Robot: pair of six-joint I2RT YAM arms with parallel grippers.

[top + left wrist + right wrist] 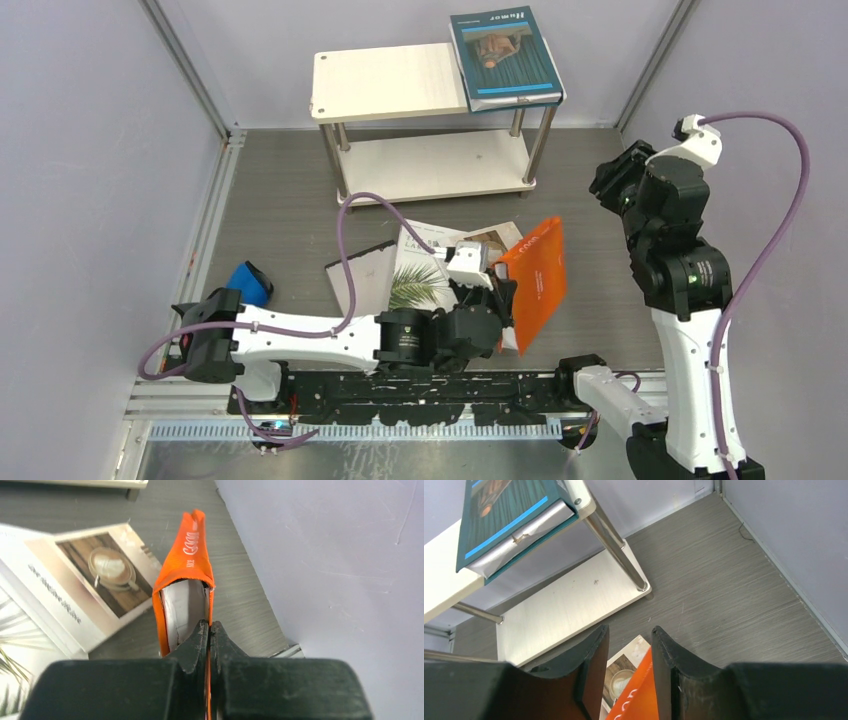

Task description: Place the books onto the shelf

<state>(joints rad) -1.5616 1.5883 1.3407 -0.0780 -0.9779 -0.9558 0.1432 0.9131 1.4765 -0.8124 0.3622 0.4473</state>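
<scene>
Five books show across the views. The thick teal book with a portrait cover (505, 55) lies flat at the upper right of the top view. It rests on the right end of the upper board of the small two-tier shelf of pale cream boards and silver metal legs (390, 82) and overhangs that end. The right wrist view cuts this book off at its upper left corner.

Right of centre, the thick orange book with white lettering (538, 280) is held tilted on edge. The left tool (210, 630) has its jaws pressed together on the cover's edge. In the left wrist view the cover gapes above the jaws and shows white pages, and the curled lettering is only partly readable. Whether its lower edge touches the grey wood-grain table (280, 200) cannot be told.

Three books lie flat on the table at centre:
- The white book with a palm leaf (415, 280) is partly under the left arm.
- The beige book with a cup photo (95, 575) is largely hidden by the wrist and the orange book in the top view.
- The plain grey-white book (365, 275) is overlapped by the palm-leaf one.

The right tool (630, 650) hangs at the right, above the table, with its jaws narrowly apart and gripping nothing.

A small blue object (248, 283) sits at the left, half hidden behind the left arm.
</scene>
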